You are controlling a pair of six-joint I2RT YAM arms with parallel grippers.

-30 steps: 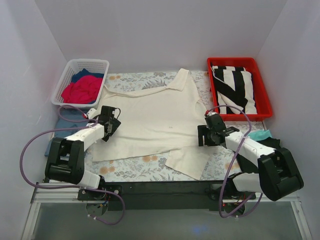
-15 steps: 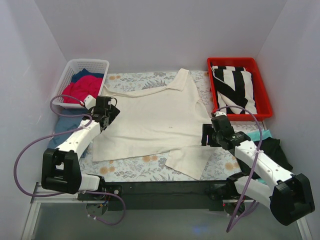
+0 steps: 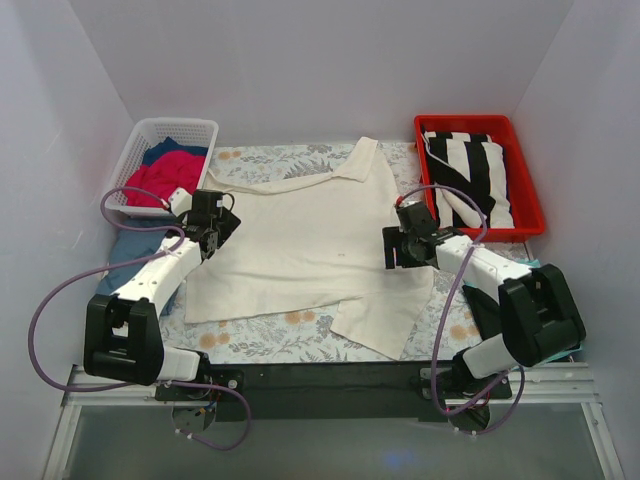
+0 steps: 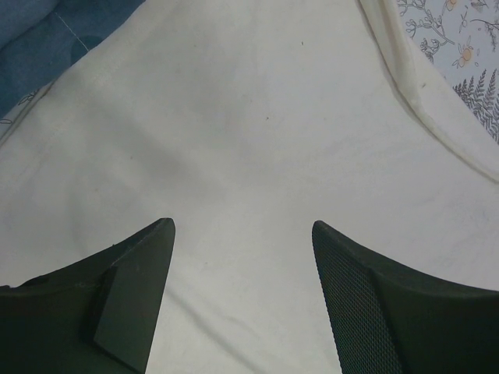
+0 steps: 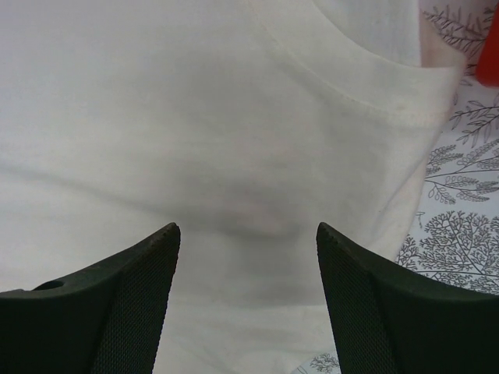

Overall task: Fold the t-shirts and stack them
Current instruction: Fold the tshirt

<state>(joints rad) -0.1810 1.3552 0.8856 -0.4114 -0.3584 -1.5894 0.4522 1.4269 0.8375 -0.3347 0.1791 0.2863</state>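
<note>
A large cream t-shirt (image 3: 305,240) lies spread on the floral table covering (image 3: 270,335), one flap hanging toward the front at the lower right. My left gripper (image 3: 222,232) is open and empty over the shirt's left edge; the cloth (image 4: 249,140) fills the left wrist view. My right gripper (image 3: 393,250) is open and empty over the shirt's right edge, near the neckline. Red and navy shirts (image 3: 165,175) lie in a white basket (image 3: 135,150). A striped black-and-white shirt (image 3: 470,175) lies in a red tray (image 3: 525,215).
A blue cloth (image 3: 125,262) lies on the table left of the cream shirt and shows in the left wrist view (image 4: 54,31). Teal and black cloths (image 3: 535,272) sit at the right behind my right arm. White walls enclose the table.
My right gripper has moved left and farther back onto the shirt's right edge. My left gripper rose toward the back a second ago and has since held still.
</note>
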